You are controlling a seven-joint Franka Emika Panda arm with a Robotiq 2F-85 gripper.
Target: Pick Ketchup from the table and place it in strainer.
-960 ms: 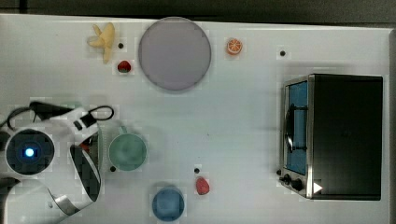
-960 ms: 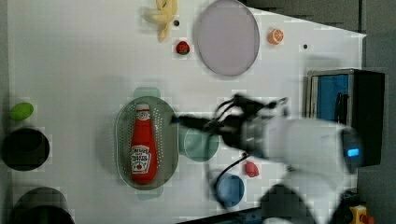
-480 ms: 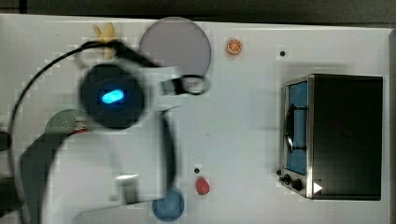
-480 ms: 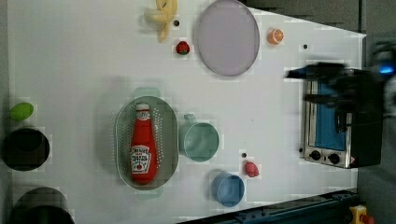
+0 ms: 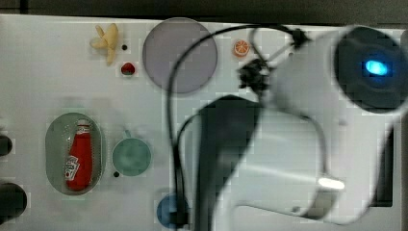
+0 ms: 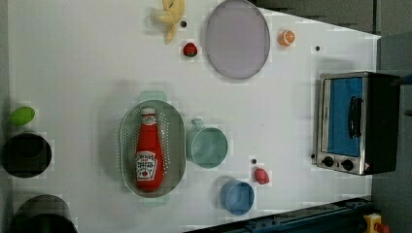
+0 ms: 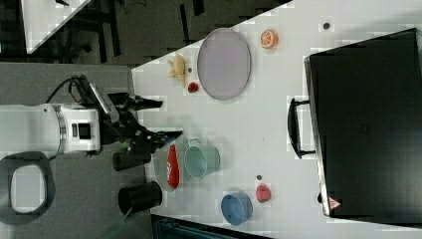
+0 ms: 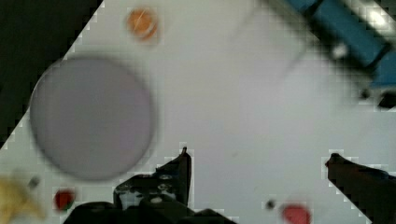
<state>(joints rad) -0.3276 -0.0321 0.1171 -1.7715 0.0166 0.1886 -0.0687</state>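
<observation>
On the left view's left, your Ketchup [image 6: 147, 155] lies inside the strainer [image 6: 127, 145], cap up the frame. To the right, the arm has swung off the cups toward the oven; the gripper [image 8: 257, 161] is spread wide, empty (task looks finished).

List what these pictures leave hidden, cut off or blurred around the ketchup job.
- Top view: the blurred arm covers the toaster oven and part of the blue cup.
- Right view: the strainer wall hides the lower side of the ketchup bottle.
- Wrist view: the open gripper has both fingers cut off by the frame edge; the grey plate is blurred.
</observation>
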